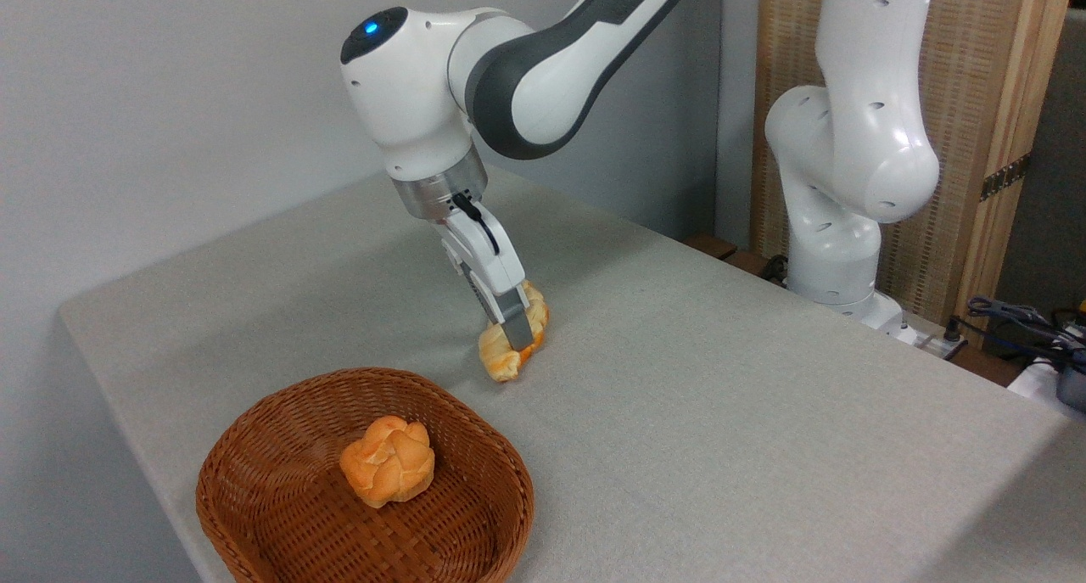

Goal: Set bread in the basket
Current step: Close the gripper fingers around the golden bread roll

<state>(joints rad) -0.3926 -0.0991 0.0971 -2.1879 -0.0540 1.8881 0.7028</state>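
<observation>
Bread (514,345) lies on the desk (721,396) just beyond the wicker basket (254,447), its middle partly hidden behind the claw (517,333). One finger presses against the loaf's middle; whether the claw has closed on it I cannot tell. The loaf looks light and soft, likely to dent, so a gentle hold across its waist suits. A knotted roll (388,461) sits mid-basket, leaving room around it, and the basket's rim is low.

1 pale golden oval scored loaf (513,345) | 1 round knotted orange-brown roll (388,473) | 1 reddish-brown woven wicker basket (280,498)
</observation>
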